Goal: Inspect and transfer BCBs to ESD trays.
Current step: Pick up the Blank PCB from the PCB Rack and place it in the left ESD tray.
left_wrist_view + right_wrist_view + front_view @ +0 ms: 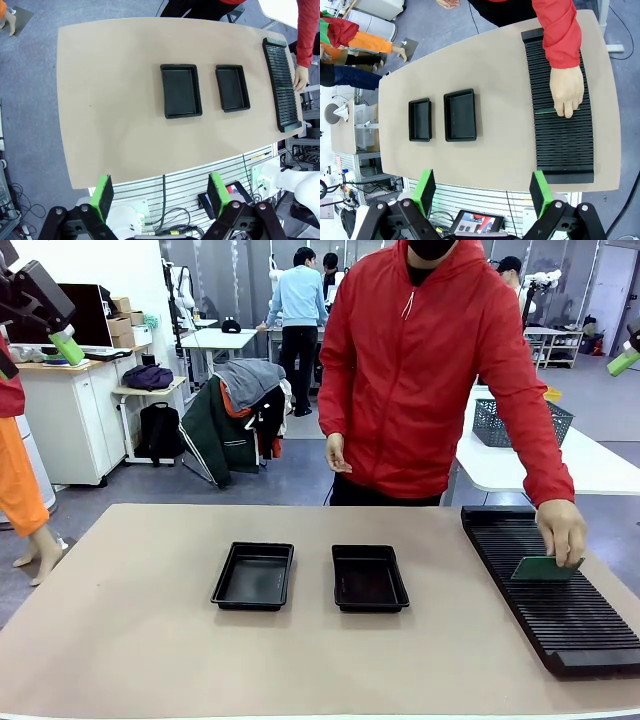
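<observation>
A broad tan tabletop (130, 640) spans the front view, and a person (430, 370) in a red jacket stands at its far edge. Along the robot's right side of the tabletop lies a long black ribbed rack (560, 610), running from the far edge toward the near one. The left pincer (161, 195) hangs high above the near edge of the tabletop with its green-padded fingers spread wide and nothing between them. The right pincer (483, 192) is likewise high above the near edge, spread wide and empty. Two black ESD trays (253, 575) sit side by side near the middle of the tabletop, a little apart from each other and well apart from the rack; both have bare floors. The person's hand (562, 530) reaches down onto the rack about halfway along it, fingers closed over the top edge of a BCB (540, 568). This thin green board stands tilted on its lower edge against the ribs, and from the right wrist view it appears as only a narrow green line under the fingers. The person's other hand (337, 453) hangs by the hip, off the tabletop.
</observation>
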### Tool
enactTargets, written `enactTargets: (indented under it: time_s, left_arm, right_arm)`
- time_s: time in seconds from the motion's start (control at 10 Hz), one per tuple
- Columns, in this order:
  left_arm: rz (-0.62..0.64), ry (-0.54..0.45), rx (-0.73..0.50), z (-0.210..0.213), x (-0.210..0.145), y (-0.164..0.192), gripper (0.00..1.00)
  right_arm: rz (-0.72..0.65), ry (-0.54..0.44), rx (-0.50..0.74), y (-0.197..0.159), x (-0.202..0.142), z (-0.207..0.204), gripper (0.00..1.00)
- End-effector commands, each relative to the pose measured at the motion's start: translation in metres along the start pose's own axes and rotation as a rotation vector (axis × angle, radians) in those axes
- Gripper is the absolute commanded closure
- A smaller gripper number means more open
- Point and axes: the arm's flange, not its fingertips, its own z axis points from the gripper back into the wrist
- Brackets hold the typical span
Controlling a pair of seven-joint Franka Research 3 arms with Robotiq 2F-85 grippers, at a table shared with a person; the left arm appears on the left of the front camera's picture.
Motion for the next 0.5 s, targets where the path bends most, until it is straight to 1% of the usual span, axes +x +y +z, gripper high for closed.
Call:
enactTargets:
  time_s: [0.0, 0.4]
  left_arm:
    - [0.001, 0.0, 0.0, 0.0, -0.0003, 0.0, 0.0]
    - [0.001, 0.0, 0.0, 0.0, -0.0003, 0.0, 0.0]
  right_arm:
    - [0.001, 0.003, 0.001, -0.0006, -0.0003, -0.0014, 0.0]
    - [0.001, 0.003, 0.001, -0.0006, -0.0003, -0.0014, 0.0]
